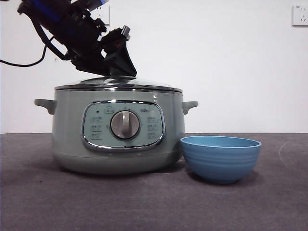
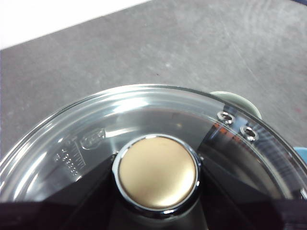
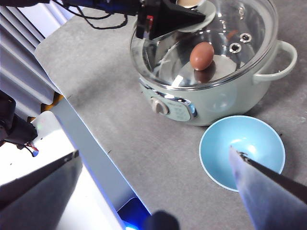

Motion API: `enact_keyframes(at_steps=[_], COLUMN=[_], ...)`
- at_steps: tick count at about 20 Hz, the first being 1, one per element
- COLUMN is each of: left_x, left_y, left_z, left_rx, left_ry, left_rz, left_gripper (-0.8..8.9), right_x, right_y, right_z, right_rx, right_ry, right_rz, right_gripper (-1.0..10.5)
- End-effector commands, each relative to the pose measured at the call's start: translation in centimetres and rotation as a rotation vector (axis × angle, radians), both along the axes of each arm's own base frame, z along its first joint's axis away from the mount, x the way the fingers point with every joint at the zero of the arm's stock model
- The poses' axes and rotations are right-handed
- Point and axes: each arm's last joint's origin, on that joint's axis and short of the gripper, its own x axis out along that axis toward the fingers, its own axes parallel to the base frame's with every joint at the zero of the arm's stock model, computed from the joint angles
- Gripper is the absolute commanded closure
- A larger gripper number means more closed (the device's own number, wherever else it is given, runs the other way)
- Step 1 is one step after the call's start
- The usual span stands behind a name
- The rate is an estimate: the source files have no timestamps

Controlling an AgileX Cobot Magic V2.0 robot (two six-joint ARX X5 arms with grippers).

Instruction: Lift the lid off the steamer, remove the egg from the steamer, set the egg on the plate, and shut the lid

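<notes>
The lid (image 1: 118,84) sits closed on the steamer (image 1: 115,137), its chrome rim resting level on the pot's top edge. In the left wrist view the round knob (image 2: 157,174) at the lid's centre lies between the left gripper's two black jaws, which flank it closely on either side; whether they actually press on it cannot be told. From the front, the left gripper (image 1: 118,72) comes down at a slant from the upper corner beyond the steamer's far handle and ends right over the middle of the lid.

Through the glass, the right wrist view shows a brown egg (image 3: 202,55) standing inside the steamer, near the centre and slightly toward the side with the two small chrome vent fittings (image 3: 240,42).

The plate (image 1: 221,158), a small blue ridged bowl, stands upright on the desk (image 1: 144,202) just beside the steamer, on the side away from the left arm; in the front view its rim looks almost touching the pot's lower wall, and from above no gap shows.

The right gripper (image 3: 158,191) hovers well above the desk in front of the steamer, its jaws spread wide and holding nothing, one tip over the plate.
</notes>
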Motion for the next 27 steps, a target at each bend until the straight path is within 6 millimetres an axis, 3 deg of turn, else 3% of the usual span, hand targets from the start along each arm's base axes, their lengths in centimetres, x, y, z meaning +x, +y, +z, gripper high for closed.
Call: enact_keyframes(at_steps=[1,10,15,19,27], left_x=[-1.2,-3.8,-8.8,-13.7,-21.8], left_y=[0.2,1.5,4.5,7.3,11.7], left_z=[2.2,6.6,10.7,12.7,13.0], left_rx=[-0.048,-0.119,-0.123,-0.110,-0.049], left_ry=[-0.067,-0.212,-0.294,-0.315,-0.298], left_rz=[-0.022,-0.023,0.082,0.147,0.298], left_gripper=[8.22,8.22,8.22,8.22,8.22], right_x=[0.1,0.4,2.8,6.3,12.4], right_y=[0.0,0.0,1.3,4.5,14.1], right_z=[0.1,0.3,0.2,-1.3,-6.5], right_rx=[-0.009,-0.020,0.041,0.081,-0.010], right_ry=[-0.015,-0.055,-0.065,-0.046,-0.063], right_rz=[-0.007,-0.035,-0.055,-0.016,-0.019], right_gripper=[3.8,3.8,3.8,3.8,4.2])
